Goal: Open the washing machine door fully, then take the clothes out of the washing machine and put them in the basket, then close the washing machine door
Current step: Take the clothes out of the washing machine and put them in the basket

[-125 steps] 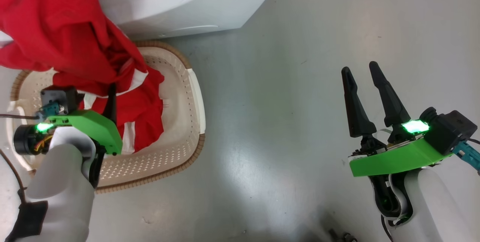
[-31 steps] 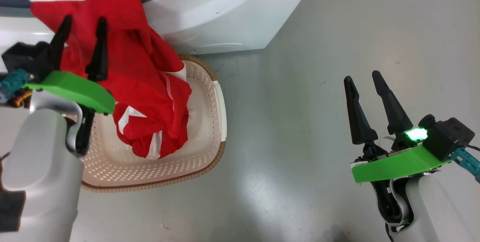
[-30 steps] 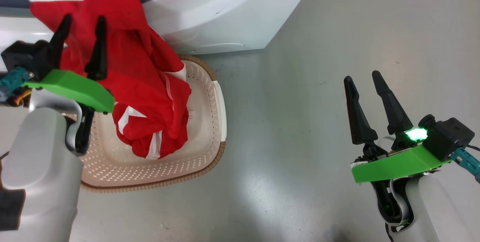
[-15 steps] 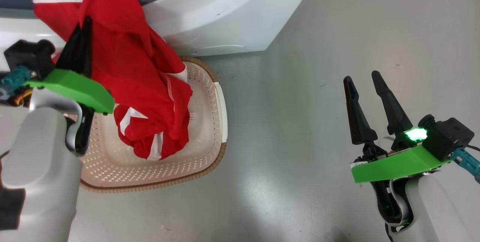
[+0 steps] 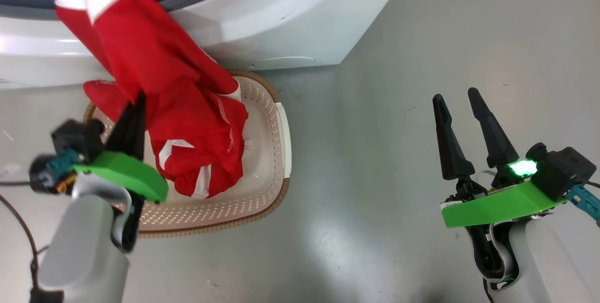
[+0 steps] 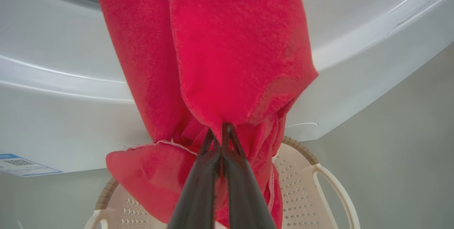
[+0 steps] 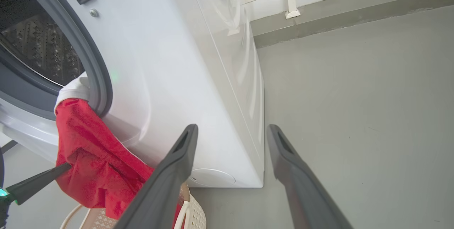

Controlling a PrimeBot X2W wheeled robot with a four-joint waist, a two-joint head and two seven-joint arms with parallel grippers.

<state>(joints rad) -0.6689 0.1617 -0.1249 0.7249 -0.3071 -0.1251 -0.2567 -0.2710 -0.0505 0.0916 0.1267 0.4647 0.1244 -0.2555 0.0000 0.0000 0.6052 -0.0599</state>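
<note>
1. We clamp our left gripper [image 5: 139, 101] on the clothes [image 5: 154, 68], which are draped from the washing machine [image 5: 290, 17] at twelve o'clock into the basket [image 5: 265, 176].
2. Our right gripper [image 5: 455, 96] stands apart above the floor [image 5: 375, 176] at three o'clock.

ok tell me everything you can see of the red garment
The red garment is soft, towel-like red fabric with white parts and white stripes. It hangs from the washing machine opening, its white end draped over the grey gasket, down into the basket, where its lower folds lie bunched. The left gripper is shut on a fold, over the basket.
</note>
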